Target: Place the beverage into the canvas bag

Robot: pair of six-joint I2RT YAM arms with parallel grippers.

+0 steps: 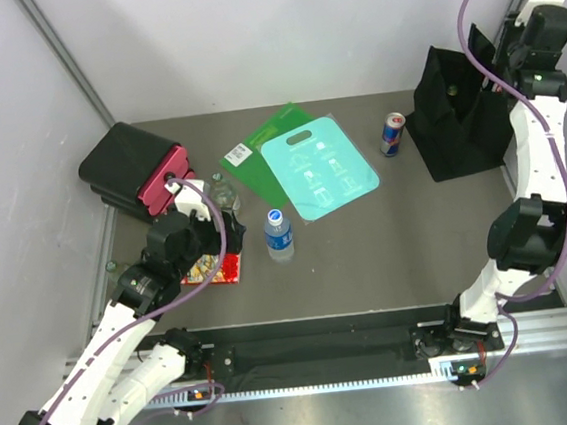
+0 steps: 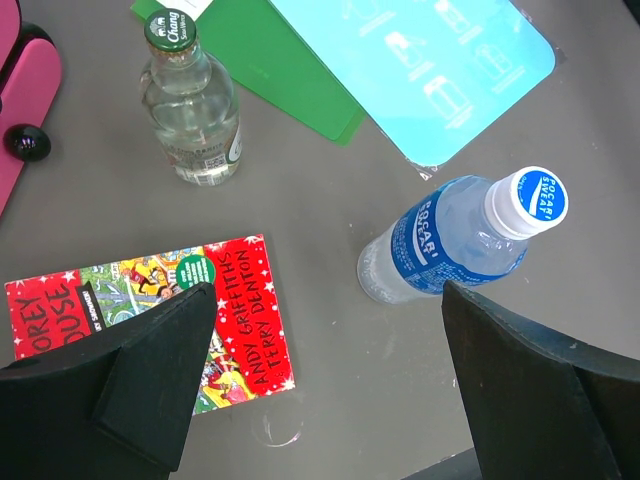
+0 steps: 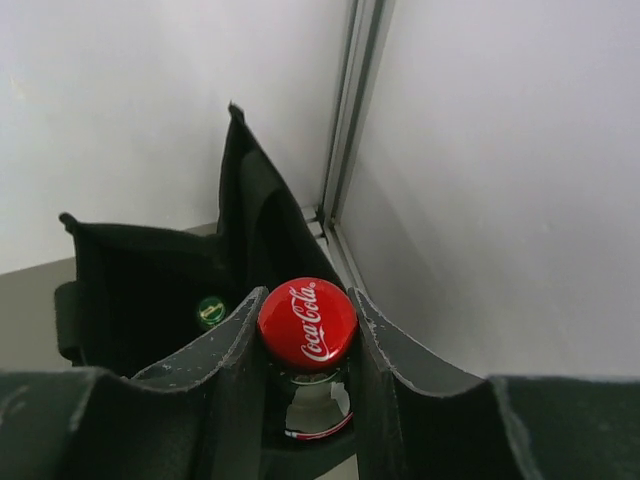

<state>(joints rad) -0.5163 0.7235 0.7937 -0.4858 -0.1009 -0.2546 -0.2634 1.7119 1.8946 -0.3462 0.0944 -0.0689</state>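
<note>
Grey desk (image 1: 388,253): at its far right corner the canvas bag (image 1: 452,116) stands open, and the right fingers (image 3: 225,385) clench a Coca-Cola bottle (image 3: 307,324) by its neck over the mouth (hung upright to drop in cleanly, I judge). Left fingers (image 2: 160,370) gape above a Pocari bottle (image 2: 450,240).

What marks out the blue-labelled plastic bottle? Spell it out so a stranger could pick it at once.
On the dark grey table, find the turquoise plastic sheet in the middle. Just left of its nearest corner stands a small clear plastic bottle. Its blue label and white-and-blue cap set it apart from the green-capped glass bottle to its left.
</note>
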